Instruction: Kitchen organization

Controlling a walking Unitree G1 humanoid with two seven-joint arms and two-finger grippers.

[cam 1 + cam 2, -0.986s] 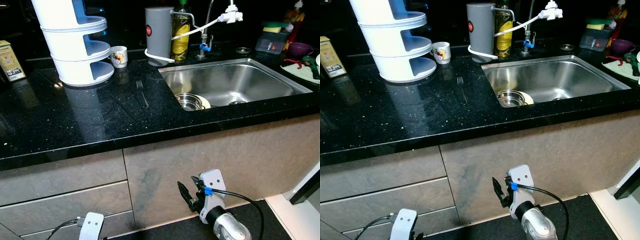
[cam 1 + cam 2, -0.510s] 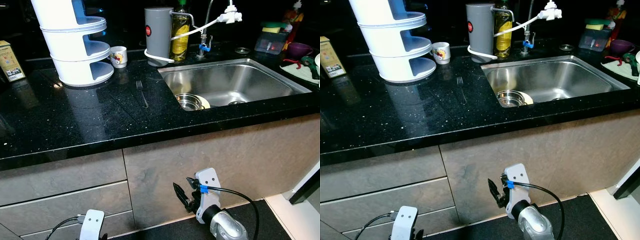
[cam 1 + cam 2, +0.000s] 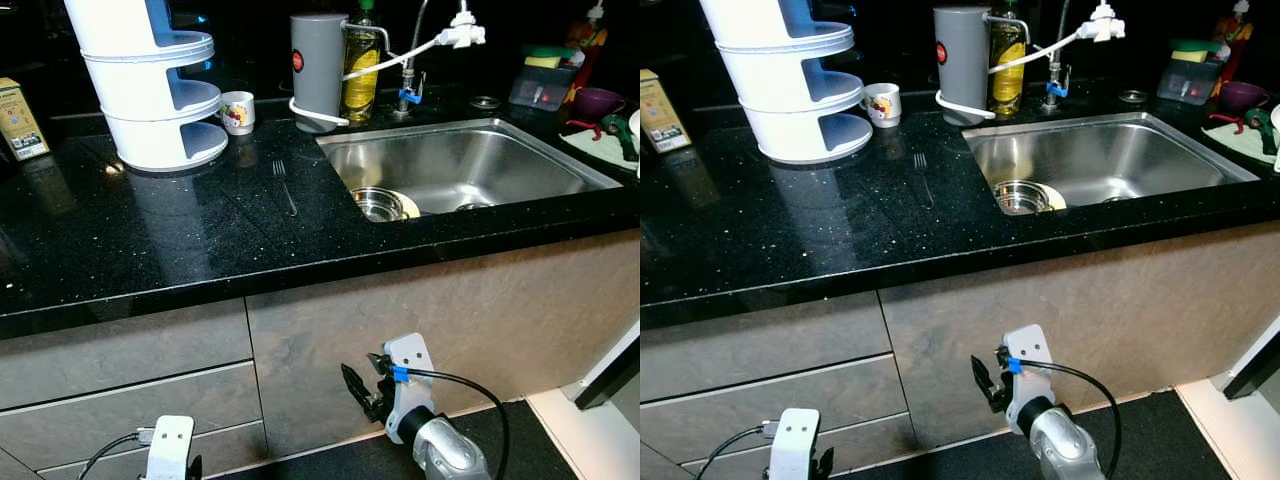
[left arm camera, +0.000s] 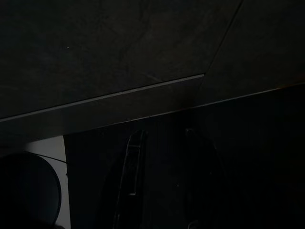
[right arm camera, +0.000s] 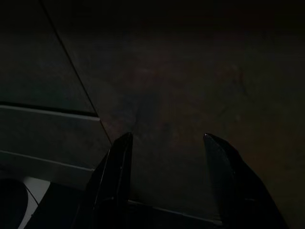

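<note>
A home kitchen: black speckled countertop (image 3: 150,240), steel sink (image 3: 480,160) with tap (image 3: 410,60), mug (image 3: 237,111), drawers below.

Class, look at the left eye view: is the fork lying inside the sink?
No, the fork lies on the black countertop, beside the sink.

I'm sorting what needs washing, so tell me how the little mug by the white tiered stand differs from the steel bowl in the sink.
The mug is white with a colourful printed picture and a handle; the steel bowl is plain shiny metal with no handle. The mug stands on the black countertop beside the white tiered stand; the bowl sits low inside the sink, near its front left corner. The mug is taller and narrower, the bowl wide and shallow. Both sit upright.
</note>
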